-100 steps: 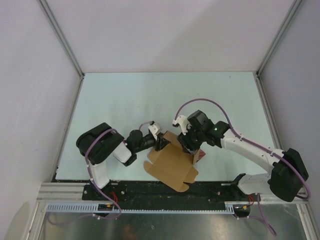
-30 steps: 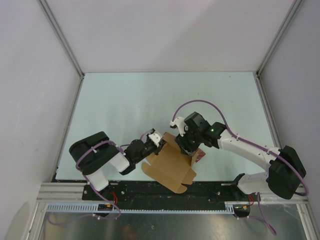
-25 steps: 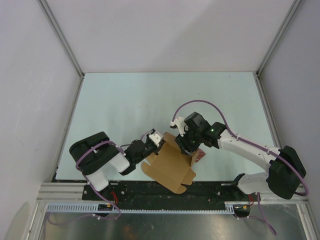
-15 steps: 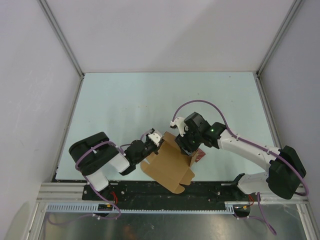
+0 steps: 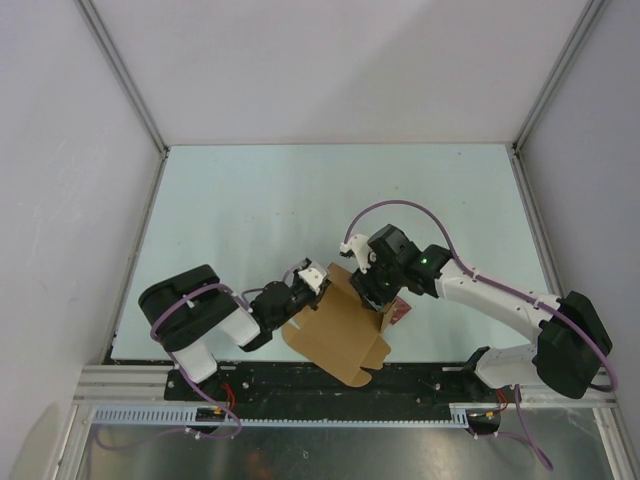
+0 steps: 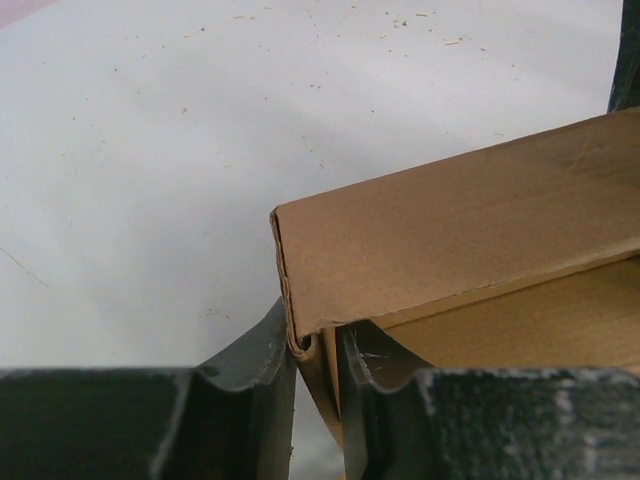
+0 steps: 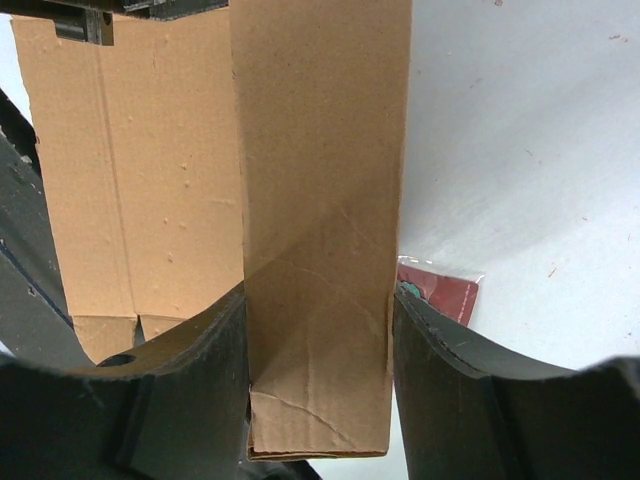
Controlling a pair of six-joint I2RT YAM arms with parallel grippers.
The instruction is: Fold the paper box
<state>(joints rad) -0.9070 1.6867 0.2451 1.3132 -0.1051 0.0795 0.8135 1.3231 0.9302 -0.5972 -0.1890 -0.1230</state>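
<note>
Two pincers hold the paper box (image 5: 338, 335), which lies low in the centre of the top view, at the near edge of the bench (image 5: 280, 200); the left pincer (image 6: 315, 365) is closed narrowly on a folded corner of the cardboard, at the bottom of its wrist view; the right pincer (image 7: 318, 380) clamps a narrow panel across its width, one finger touching each side; a small dark red packet (image 7: 447, 294) lies on the bench just right of that panel.
</note>
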